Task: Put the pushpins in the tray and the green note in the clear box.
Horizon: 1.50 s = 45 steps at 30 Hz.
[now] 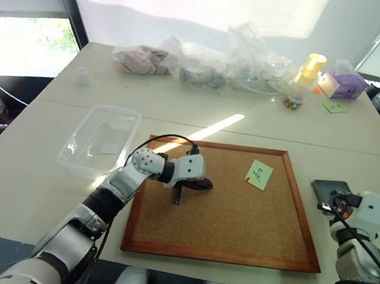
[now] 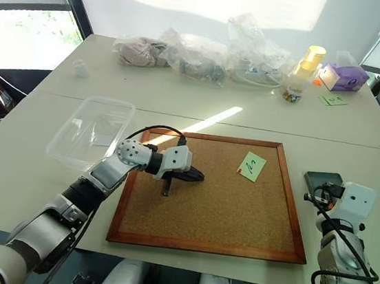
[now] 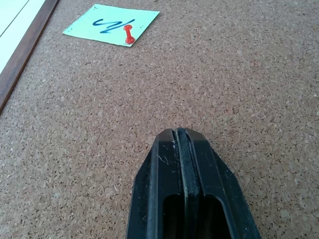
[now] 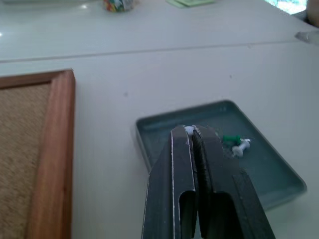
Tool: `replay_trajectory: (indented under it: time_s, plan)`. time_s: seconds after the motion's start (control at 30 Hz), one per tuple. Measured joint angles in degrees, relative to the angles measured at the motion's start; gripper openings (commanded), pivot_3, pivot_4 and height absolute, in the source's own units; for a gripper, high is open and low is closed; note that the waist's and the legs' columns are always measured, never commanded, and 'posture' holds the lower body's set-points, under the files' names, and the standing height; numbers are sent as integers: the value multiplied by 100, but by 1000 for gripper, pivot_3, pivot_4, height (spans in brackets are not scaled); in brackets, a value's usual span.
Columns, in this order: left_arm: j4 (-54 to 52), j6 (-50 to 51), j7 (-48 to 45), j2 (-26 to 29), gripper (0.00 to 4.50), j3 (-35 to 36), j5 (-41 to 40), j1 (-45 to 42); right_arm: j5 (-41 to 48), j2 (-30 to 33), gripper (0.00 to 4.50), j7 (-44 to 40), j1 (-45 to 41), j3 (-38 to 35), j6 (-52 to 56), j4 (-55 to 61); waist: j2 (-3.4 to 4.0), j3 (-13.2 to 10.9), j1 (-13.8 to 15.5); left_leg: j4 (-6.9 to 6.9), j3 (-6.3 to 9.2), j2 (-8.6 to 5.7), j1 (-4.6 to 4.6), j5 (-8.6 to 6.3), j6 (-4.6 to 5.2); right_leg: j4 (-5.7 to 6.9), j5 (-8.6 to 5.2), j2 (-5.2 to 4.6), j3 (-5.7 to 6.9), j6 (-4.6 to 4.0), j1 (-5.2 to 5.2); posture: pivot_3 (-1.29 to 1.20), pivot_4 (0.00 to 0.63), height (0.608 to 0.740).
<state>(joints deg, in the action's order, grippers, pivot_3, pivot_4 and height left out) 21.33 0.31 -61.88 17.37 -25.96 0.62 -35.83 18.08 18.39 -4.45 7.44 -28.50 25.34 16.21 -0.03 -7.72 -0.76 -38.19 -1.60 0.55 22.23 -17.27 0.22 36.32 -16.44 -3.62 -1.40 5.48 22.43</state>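
The right gripper point(image 4: 192, 130) hangs just over the near rim of the tray point(image 4: 279, 169), fingers pressed together on what looks like a small white pin head at their tips; that is a guess, as the speck is tiny. Two pins, one green point(image 4: 231, 139) and one white point(image 4: 240, 147), already lie in the tray just beyond and beside the tips. So the step in hand seems to be dropping a pin: the fingers need to part once the tips are well inside the rim.

The left gripper point(image 3: 182, 133) rests low over the bare cork board point(image 3: 239, 74), fingers pressed together and holding nothing. Ahead of it, well apart, the note point(image 3: 110, 24) lies flat on the cork, fixed by a red pin point(image 3: 129, 34) through its near edge. That pin must be pulled before the note can come free. The box point(image 1: 100, 139) sits off the board behind the left arm, with no note in it.
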Motion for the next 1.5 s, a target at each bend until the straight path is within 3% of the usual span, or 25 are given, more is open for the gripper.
replay_trajectory:
  time_s: [0.17, 0.27, 0.5, 0.53, 0.8, 0.97, 1.5]
  plan:
    - [-1, 0, 2, -5, 0, 0, 0, 4, 2, 90, 36, -7, -188, -37, -94, -377, 1, 0, 0, 0, 0, -1, 0, 0, 0, 0, 0, 0, 0, 0, 0, 0, 150, 740]
    - [-5, 0, 2, -9, 0, -2, 0, 4, 0, 184, 790, -40, -296, -115, -179, -556, 1, 0, 0, 1, 0, -1, 0, 0, 0, -1, 0, 0, 1, 0, 0, 0, 150, 740]
    - [-13, 2, 11, -7, 0, 0, 0, 12, -40, 276, 4208, -66, -341, -130, -319, -757, 1, 0, 0, 1, 0, -1, 0, 0, 0, -1, 0, 1, 1, 1, 0, 0, 150, 740]
    - [-13, 3, 15, -7, 0, 0, 0, 14, -51, 280, 4436, -66, -341, -130, -325, -757, 1, 0, 1, 1, 0, -1, 0, 0, 0, -1, 0, 1, 1, 0, 0, 0, 150, 740]
    - [-35, 9, 18, 10, 0, 7, 0, 31, -84, 256, 4436, -284, -78, -11, -627, -72, 2, 1, -5, 2, 0, 1, 0, 0, 0, -1, 0, 1, 0, 1, 0, 0, 150, 740]
    - [-44, 13, 16, -7, 0, 1, 0, 39, 292, 245, 4436, -992, 101, 1080, -222, 876, -2, 1, -4, 1, 0, 2, -1, 0, 0, -2, -1, 1, 1, -1, -1, 0, 150, 740]
    - [-44, 13, 50, -38, 0, 0, 0, 37, -72, 250, 4436, -1393, -232, 2275, 11, 336, -6, -1, 5, 5, 1, 3, 9, -1, -1, -16, -1, -6, 1, -5, 7, 0, 150, 740]
